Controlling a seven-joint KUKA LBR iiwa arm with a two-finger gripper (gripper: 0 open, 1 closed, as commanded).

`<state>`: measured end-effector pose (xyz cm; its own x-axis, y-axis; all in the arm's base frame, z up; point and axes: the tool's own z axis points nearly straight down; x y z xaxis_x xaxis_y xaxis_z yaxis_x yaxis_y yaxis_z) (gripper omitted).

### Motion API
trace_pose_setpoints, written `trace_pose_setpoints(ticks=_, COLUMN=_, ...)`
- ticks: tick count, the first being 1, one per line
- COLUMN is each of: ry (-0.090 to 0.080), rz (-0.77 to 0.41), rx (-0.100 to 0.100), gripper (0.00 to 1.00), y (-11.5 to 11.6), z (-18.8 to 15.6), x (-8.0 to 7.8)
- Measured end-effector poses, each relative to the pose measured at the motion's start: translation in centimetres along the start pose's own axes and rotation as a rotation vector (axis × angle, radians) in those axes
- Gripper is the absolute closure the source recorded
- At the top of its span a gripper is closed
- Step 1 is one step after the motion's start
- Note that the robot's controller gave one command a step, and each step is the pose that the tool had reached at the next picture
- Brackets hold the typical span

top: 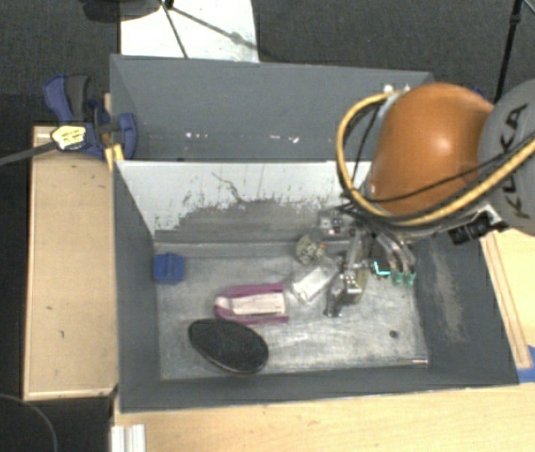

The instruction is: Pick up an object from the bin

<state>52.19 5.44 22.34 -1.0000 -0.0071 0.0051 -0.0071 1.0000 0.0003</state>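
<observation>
- Bin point(249, 111): one, grey metal, with sloping walls and a scuffed floor. Clock directions below take the floor as the dial, with 12 at the far wall.
- Loose things in the bin: five counted, all lying singly on the floor and none stacked.
- Blue block point(168, 268): one, small and squarish, at 9 o'clock at the foot of the left wall, well apart from the rest.
- Black oval point(228, 345): one, flat, dark and pebble-like, at 7 o'clock near the front wall.
- Pink packet point(251, 301): one, long, with a white face and a purple-pink edge. It lies crosswise just left of centre, just beside the black oval at that oval's 1 o'clock.
- Silvery packet point(310, 283): one, small, pale and tilted, right of centre between the pink packet and the gripper.
- Pale lump point(305, 248): one, small and crumpled, at 1 o'clock by the foot of the far wall. Its kind cannot be told.
- Arm: one, entering from 3 o'clock and carrying a domed orange cover point(428, 144) with cables point(345, 149) looped round it.
- Gripper point(345, 295): one, pointing down, with its tip low at the floor right of centre. The silvery packet is the nearest thing, just beside the tip at its 9 o'clock. Nothing is seen held. Whether the gripper touches the packet cannot be told, nor whether it is spread or closed.
</observation>
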Motion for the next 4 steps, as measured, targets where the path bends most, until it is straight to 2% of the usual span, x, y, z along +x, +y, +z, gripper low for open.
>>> trace_pose_setpoints(ticks=1, ry=-0.007, rz=-0.366, rx=0.001, gripper=0.00, y=0.4, z=15.3, x=-1.0)
trace_pose_setpoints(ticks=2, ry=-0.012, rz=-0.278, rx=-0.002, gripper=0.00, y=4.5, z=14.7, x=-4.6)
trace_pose_setpoints(ticks=3, ry=-0.007, rz=-0.313, rx=-0.001, gripper=0.00, y=8.2, z=15.2, x=-2.7)
trace_pose_setpoints(ticks=4, ry=-0.008, rz=-0.306, rx=-0.001, gripper=1.00, y=7.9, z=15.2, x=-2.7)
